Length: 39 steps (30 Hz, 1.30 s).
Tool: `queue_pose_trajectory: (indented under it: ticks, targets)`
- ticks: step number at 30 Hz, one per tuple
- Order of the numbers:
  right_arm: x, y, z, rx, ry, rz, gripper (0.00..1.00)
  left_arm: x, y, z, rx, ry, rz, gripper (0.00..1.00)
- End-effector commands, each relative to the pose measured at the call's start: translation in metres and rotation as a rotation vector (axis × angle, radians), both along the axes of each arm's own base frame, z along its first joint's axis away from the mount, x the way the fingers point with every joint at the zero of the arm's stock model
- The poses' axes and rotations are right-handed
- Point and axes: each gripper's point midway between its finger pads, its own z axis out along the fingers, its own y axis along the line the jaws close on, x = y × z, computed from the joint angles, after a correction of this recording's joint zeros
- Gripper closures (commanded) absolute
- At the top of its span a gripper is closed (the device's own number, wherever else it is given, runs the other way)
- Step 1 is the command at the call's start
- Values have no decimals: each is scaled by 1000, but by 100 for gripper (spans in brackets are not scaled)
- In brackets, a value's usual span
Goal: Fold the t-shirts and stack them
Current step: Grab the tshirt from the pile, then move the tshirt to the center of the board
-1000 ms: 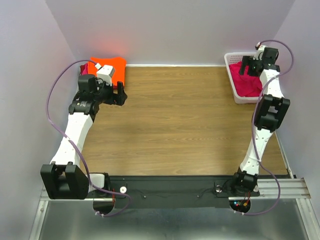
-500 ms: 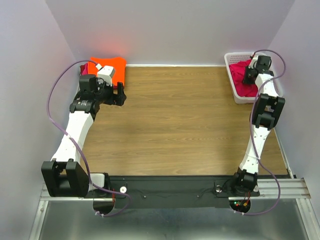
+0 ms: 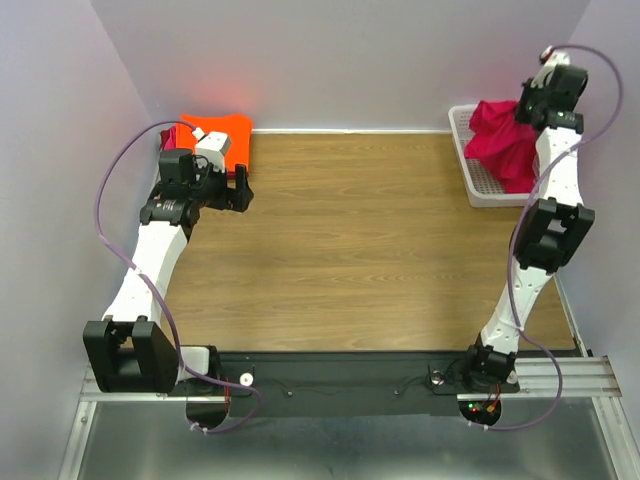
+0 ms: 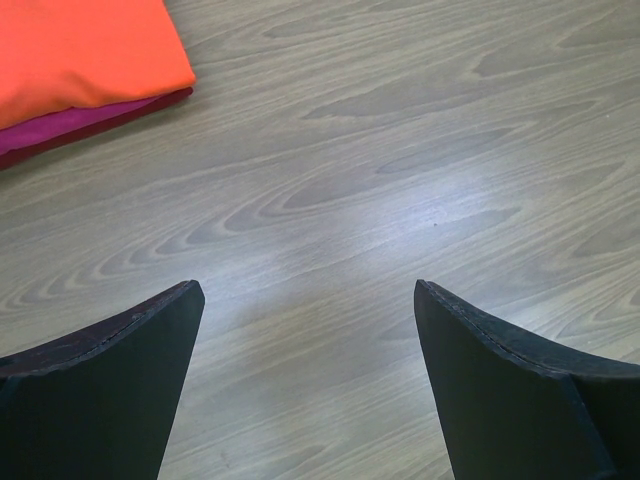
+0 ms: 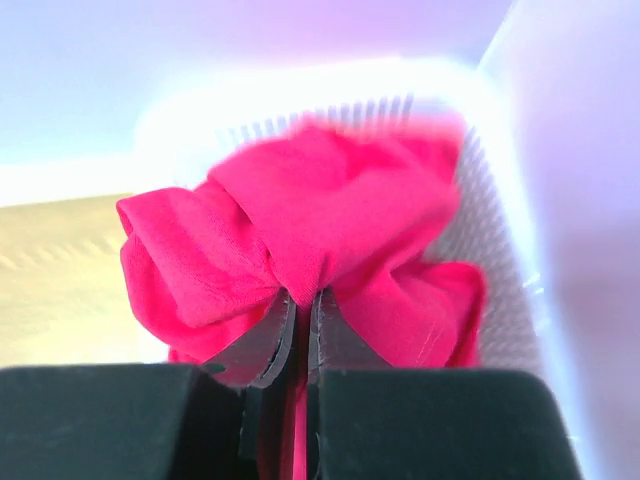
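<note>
At far right, right fingers (image 5: 300, 315) pinched nearly shut on a bunch of the magenta-pink t-shirt (image 3: 500, 140), unfolded and crumpled. It hangs from them above the white mesh basket (image 3: 475, 188) at the far right corner; lower folds overlap the basket, can't tell if touching. Left fingers (image 3: 241, 187) spread wide, holding nothing, hovering over bare wooden surface (image 3: 360, 230) near the far left corner. Just beyond them, folded orange t-shirt (image 4: 80, 45) lies flat on top of the folded darker red t-shirt (image 4: 90, 118), only its edge showing beneath. Both arms well apart.
</note>
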Motion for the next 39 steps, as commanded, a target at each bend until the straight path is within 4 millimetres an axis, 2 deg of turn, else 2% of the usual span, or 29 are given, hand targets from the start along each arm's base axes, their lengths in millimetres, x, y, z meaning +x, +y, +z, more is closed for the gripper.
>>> queue_pose_trajectory:
  ticks: [1,6,7,11,13,16,17,19,20,23,24,25,26,27,29,30,32,33,34,35,36,37,38,39]
  targets:
    - [-13,0,162,-81,-373,-26,99,5,-4,14,-20,-56,-17,1]
    - [-29,7,218,-80,-505,-31,99,7,-5,17,-26,-64,-15,1]
    - [-35,9,235,-85,-543,-27,99,7,-5,17,-26,-64,-15,1]
    - [-52,21,276,-93,-632,6,100,7,-5,19,-31,-67,-15,1]
    - [-66,34,300,-66,-684,41,99,7,-4,21,-34,-70,-14,1]
    - [-83,58,323,-40,-727,142,99,5,-4,27,-42,-85,-28,1]
    - [-98,73,339,-28,-755,203,99,4,-4,31,-57,-92,-37,1]
    - [-112,88,352,-14,-778,262,99,2,-8,38,-74,-106,-58,1]
    - [-127,101,365,-14,-800,320,100,2,1,41,-91,-109,-52,1]
    - [-149,123,377,18,-817,411,99,1,5,52,-125,-123,-59,1]
    - [-165,137,384,34,-821,470,99,-1,8,58,-142,-133,-67,1]
    - [-165,142,373,58,-792,497,99,-1,11,60,-155,-132,-65,1]
    - [-176,151,380,54,-802,535,99,-3,12,63,-163,-137,-74,1]
    - [-183,162,366,96,-757,591,99,-6,13,68,-183,-141,-97,1]
    - [-194,177,354,120,-721,653,99,-10,12,73,-192,-151,-123,1]
    - [-186,187,323,174,-647,685,100,-14,8,75,-196,-151,-152,1]
    - [-201,210,306,196,-605,749,99,-21,5,81,-190,-168,-179,1]
    - [-208,234,293,223,-575,809,99,-24,4,82,-188,-174,-195,1]
    - [-206,249,251,280,-480,862,97,-29,2,86,-179,-191,-206,1]
    - [-221,268,238,294,-442,924,72,-30,2,86,-176,-197,-209,1]
    - [-234,304,221,315,-393,1010,53,-33,1,88,-174,-205,-218,1]
    - [-237,319,185,314,-322,1047,33,-35,0,89,-168,-214,-226,1]
    - [-246,332,167,326,-269,1078,2,-37,0,88,-167,-216,-231,1]
    - [-252,342,154,336,-237,1096,0,-38,-3,88,-166,-217,-243,1]
